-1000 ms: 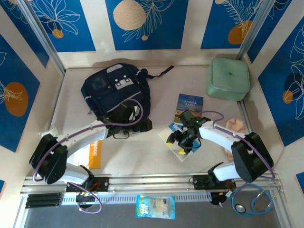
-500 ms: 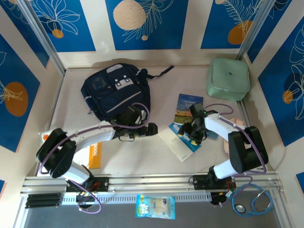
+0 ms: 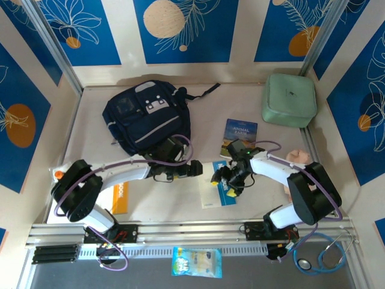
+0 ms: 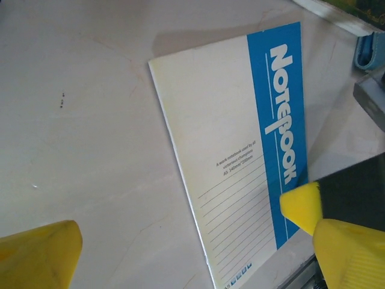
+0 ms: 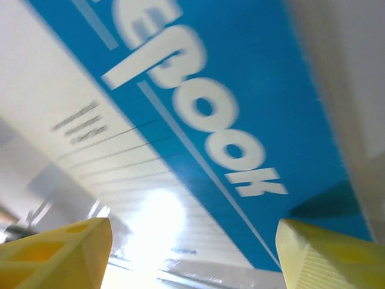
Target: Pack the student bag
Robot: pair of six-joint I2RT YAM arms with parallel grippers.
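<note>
**Top external view: bag lies far-left of both tools, notebook under them**

Student bag (image 3: 147, 117) lies flat on the table (image 3: 162, 211) at its far-left part. Its long axis runs diagonally, strap end toward the far right. I cannot tell whether its zip is open.

Left tool (image 3: 195, 168) hovers just past the bag's near-right corner with jaws wide and nothing between them. Left wrist view: the yellow fingertips (image 4: 337, 241) frame the notebook (image 4: 234, 162), which lies flat with its blue title strip on the right.

Right tool (image 3: 222, 179) is low over the same notebook. Right wrist view: the cover fills the gap and the jaws stand well apart. No pinch on the cover is visible.

Judgement: the bag is away and to the left of the notebook, so any carry goes that way. The left arm is nearer the bag. The notebook's long axis runs roughly near-to-far.

Surface is smooth, pale and hard, so a thin notebook will be awkward to lift off it.

Room: a paperback (image 3: 240, 135) lies just beyond the right tool and a green case (image 3: 289, 99) sits in the far-right corner. The lane toward the bag is open.
</note>
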